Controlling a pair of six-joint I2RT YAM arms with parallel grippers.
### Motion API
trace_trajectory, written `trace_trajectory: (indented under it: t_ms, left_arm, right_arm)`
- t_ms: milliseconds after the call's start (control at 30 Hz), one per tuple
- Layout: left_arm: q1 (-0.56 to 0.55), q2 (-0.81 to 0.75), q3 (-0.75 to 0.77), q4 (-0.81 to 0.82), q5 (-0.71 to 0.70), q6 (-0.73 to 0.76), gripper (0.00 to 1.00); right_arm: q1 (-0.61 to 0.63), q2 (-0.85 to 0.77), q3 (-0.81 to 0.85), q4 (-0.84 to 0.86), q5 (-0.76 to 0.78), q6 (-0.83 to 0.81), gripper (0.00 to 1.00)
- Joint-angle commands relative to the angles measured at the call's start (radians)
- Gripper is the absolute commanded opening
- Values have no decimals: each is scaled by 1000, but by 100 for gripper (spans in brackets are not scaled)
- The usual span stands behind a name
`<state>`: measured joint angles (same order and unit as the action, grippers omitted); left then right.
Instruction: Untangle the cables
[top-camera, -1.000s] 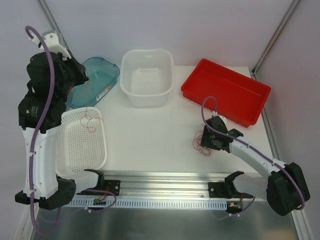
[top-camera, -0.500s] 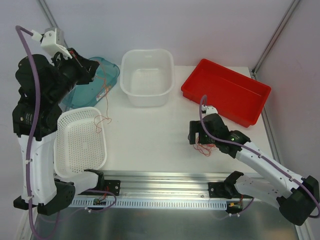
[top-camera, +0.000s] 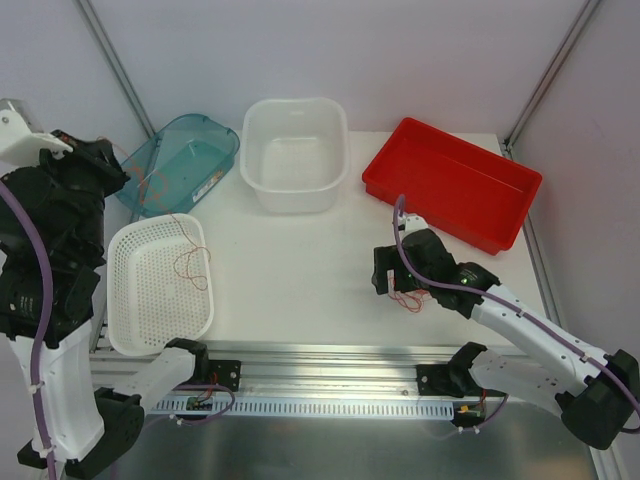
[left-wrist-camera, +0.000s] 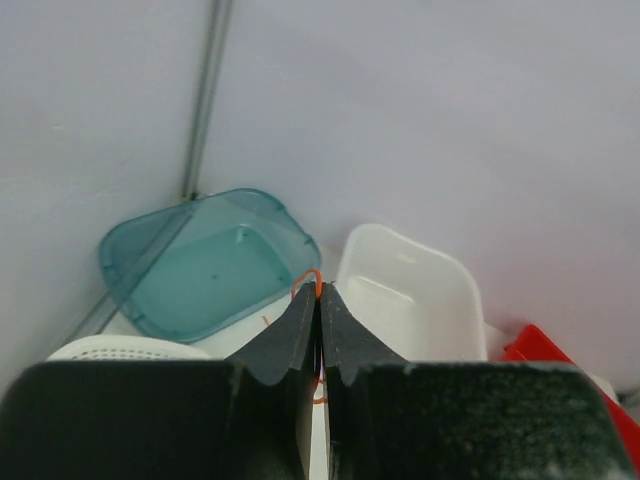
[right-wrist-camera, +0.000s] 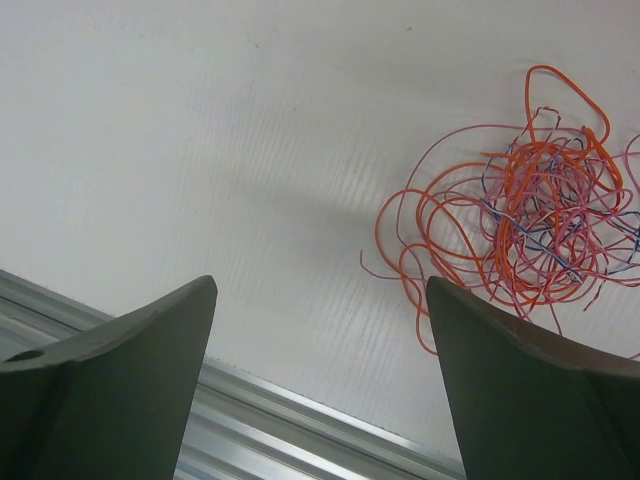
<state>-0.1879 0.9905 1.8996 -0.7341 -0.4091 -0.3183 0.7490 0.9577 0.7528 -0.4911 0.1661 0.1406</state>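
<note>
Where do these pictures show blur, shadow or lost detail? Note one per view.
Right wrist: the cables are sharp; a soft shadow falls on the table. Left wrist: the left gripper looks soft and grainy. Top external: even light; the cables barely resolve.

Facing, straight ahead of the left pincer (left-wrist-camera: 320, 300), a plain pale grey-lilac wall (left-wrist-camera: 450, 120), evenly and softly lit. Finding a slim metal post (left-wrist-camera: 205, 100) climbing the corner up and to the left of that pincer's tip. Looking down past the right pincer (right-wrist-camera: 320, 290) onto a white matte desk (right-wrist-camera: 200, 150), faintly ribbed, carrying a dim blurred shadow just beyond the pincer. Noting a ribbed aluminium rail (right-wrist-camera: 270, 440) running along the desk's edge close behind this pincer. Seeing from above, far to its right, a second slanted post (top-camera: 555, 70) against a side wall (top-camera: 600, 200).
</note>
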Motion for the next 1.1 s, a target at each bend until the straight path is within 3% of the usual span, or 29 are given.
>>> trace_trajectory:
  t_ms: [0,333,433,533,600,700,767,800,833,900,967,1067]
  left_arm:
    - [5,-32,-89,30,-241,59,1]
    - [34,-127,-526,36,-370,47,2]
    - [123,-121,-689,36,-303,9,2]
    - [235,-61,-850,41,-125,-42,7]
    - [350,-15,-927,39,47,-64,18]
    - [418,57,-964,38,182,-79,24]
    - [418,50,-964,39,205,-94,38]
    - [418,39,-958,39,208,-99,50]
    - [418,22,-952,39,214,-99,72]
    - [418,-1,-927,35,231,-102,83]
    - [418,-16,-918,30,274,-128,91]
    - [416,-36,-933,22,337,-192,92]
  right_arm:
    - [7,-19,31,25,-22,-22,91]
    - [19,-11,-1,66,-56,1,91]
    - [23,-20,-10,65,-56,-1,91]
    - [23,-30,-21,63,-53,-1,91]
    - [24,-39,-29,59,-53,4,91]
    - [27,-56,-36,51,-50,5,91]
    - [27,-65,-40,43,-43,2,91]
    - [29,-68,-40,39,-37,1,91]
    - [29,-73,-41,36,-31,-1,91]
    - [27,-77,-46,36,-25,-4,91]
    - [27,-77,-49,40,-25,-4,91]
    - [27,-74,-53,51,-34,-4,91]
